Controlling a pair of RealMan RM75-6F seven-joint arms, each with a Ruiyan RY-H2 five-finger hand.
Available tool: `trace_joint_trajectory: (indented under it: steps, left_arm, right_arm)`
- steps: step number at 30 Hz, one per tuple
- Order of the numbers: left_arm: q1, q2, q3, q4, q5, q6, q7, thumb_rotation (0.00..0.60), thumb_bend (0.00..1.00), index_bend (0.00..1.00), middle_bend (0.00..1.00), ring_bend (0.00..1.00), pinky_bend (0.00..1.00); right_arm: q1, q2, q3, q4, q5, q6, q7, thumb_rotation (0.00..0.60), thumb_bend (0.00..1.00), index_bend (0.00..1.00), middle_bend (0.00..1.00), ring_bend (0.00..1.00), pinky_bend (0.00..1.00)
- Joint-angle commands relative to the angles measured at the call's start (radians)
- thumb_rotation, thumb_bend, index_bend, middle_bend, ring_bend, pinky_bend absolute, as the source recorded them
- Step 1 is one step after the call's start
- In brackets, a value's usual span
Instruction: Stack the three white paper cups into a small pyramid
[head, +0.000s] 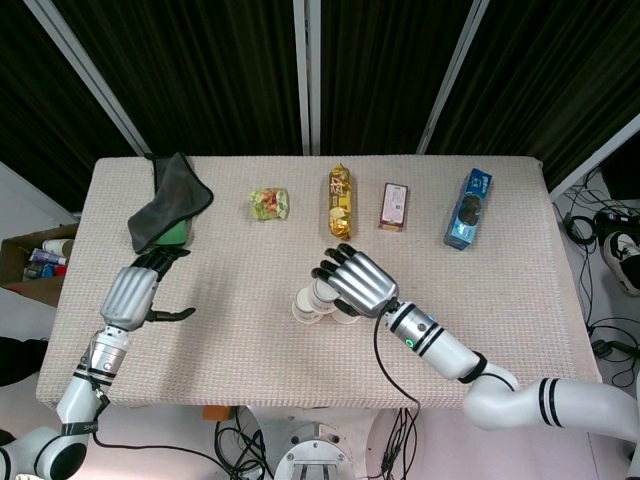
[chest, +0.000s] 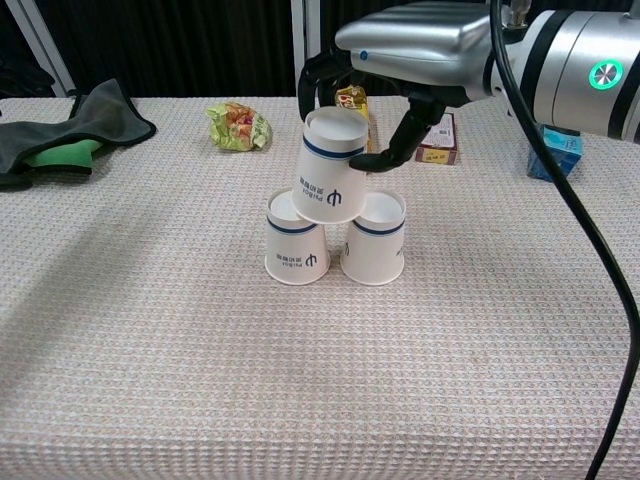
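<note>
White paper made up all three cups, each upside down with a blue band near its top. Two of them, the left base cup (chest: 297, 240) and the right base cup (chest: 375, 238), stood side by side just left of the frame's centre in the chest view, close enough that their upturned bases could carry a third between them. That top cup (chest: 330, 168) sat over the gap, tilted, its lower rim at or just above the two bases; whether it rested fully on them could not be told. The right hand (chest: 405, 60) reached in from the upper right and pinched the top cup, thumb on its right side and fingers behind its far edge, probably so the cup could be steadied and levelled before being let go. The left hand (head: 140, 290) hovered holding nothing at the lower left of the head view, fingers apart, well clear of the stack. A grey cloth (chest: 80, 125) and snack packets (chest: 240, 126) lay along the far edge of the table (chest: 300, 400), out of the way.
</note>
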Motion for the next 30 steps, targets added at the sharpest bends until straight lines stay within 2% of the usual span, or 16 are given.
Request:
trace_joint_trajectory:
  steps: [1,20,30]
  left_arm:
    - [0.0,-0.002,-0.001,0.003,0.0,-0.004,-0.001,0.511,0.04,0.18,0.18,0.16,0.25]
    - [-0.005,-0.013,-0.011,0.011,-0.012,-0.027,0.004,0.51,0.04,0.18,0.18,0.16,0.25]
    - [-0.002,-0.013,-0.014,0.013,-0.011,-0.025,0.0,0.511,0.04,0.18,0.18,0.16,0.25]
  right_arm:
    - [0.003,0.002,-0.005,-0.002,0.004,0.005,-0.001,0.6,0.3,0.42,0.43,0.19,0.27]
    - [0.018,0.023,-0.03,-0.012,0.024,0.023,0.001,0.6,0.3,0.42,0.42,0.19,0.27]
    - [0.023,0.026,-0.041,-0.013,0.012,0.032,0.013,0.6,0.29,0.3,0.33,0.18,0.25]
